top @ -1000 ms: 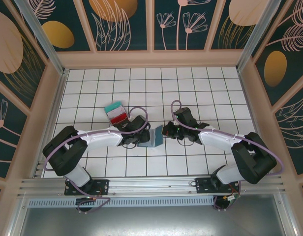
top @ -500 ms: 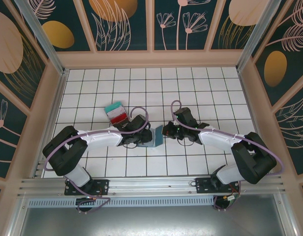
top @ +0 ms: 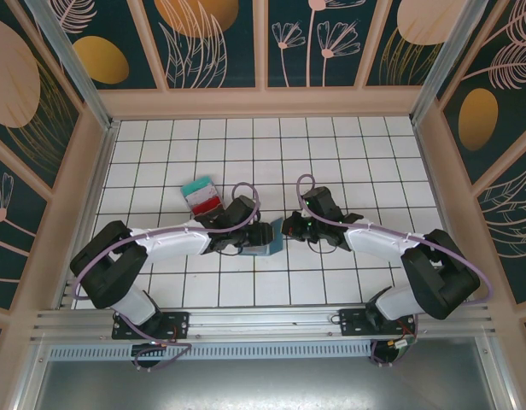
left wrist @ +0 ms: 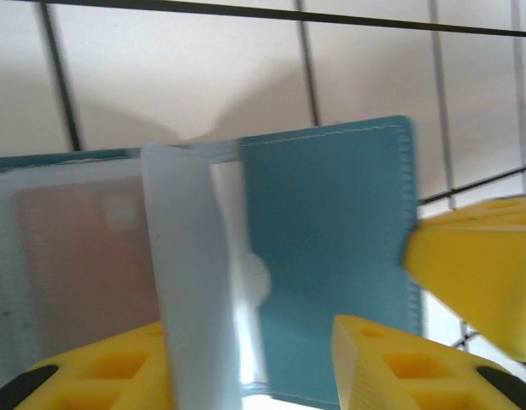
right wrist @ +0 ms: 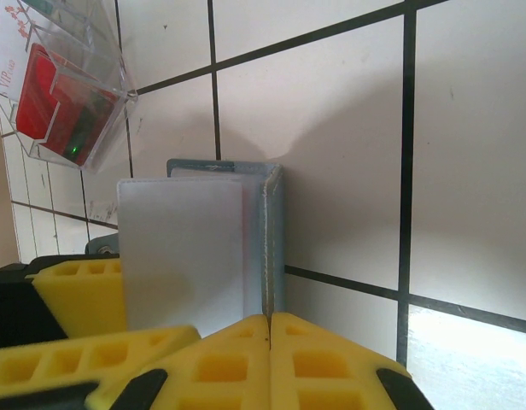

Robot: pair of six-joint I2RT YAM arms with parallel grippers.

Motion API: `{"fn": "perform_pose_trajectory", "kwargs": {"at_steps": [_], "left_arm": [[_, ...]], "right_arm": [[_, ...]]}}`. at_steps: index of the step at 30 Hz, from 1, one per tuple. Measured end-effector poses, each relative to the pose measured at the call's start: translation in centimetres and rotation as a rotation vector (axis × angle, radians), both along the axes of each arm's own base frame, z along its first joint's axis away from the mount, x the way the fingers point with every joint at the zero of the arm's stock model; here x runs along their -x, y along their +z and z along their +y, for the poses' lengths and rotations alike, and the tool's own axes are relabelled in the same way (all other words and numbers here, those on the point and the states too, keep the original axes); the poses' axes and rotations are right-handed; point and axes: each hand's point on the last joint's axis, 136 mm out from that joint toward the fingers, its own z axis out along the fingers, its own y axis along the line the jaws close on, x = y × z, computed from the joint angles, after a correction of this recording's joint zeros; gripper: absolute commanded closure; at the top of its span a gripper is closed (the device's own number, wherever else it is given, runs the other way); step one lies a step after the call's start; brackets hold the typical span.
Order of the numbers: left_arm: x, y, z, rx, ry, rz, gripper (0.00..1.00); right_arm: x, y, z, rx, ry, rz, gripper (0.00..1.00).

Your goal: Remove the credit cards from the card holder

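Your right hand (right wrist: 270, 331) pinches the standing card holder (left wrist: 331, 248) by its edge; your left hand (left wrist: 250, 346) stands narrowly open astride its clear sleeve (left wrist: 190, 256).

Matt teal card holder (left wrist: 331, 256) with frosted plastic sleeves (left wrist: 190, 256) on smooth tiles (left wrist: 160, 77).

My view down into the booth.
White tiled floor (top: 331, 154); floral wall panels (top: 314, 43) from 9 to 3 o'clock; aluminium rail (top: 263, 323) at 6.

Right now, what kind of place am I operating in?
Probably a purpose-built robot test cell, not a real room: a white tiled floor with black grid lines, walls of painted floral panels, and an aluminium rail along the near edge.
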Motion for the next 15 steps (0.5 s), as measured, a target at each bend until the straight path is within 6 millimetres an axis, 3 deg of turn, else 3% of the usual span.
{"fn": "perform_pose_trajectory", "kwargs": {"at_steps": [6, 15], "left_arm": [[0.4, 1.1, -1.5, 0.08, -0.056, 0.0, 0.6], [0.2, 1.7, -1.2, 0.081, -0.045, -0.022, 0.6]], "right_arm": [[-0.2, 0.0, -0.2, 0.002, -0.009, -0.001, 1.0], [-0.4, -0.7, -1.0, 0.013, -0.029, 0.014, 1.0]]}}
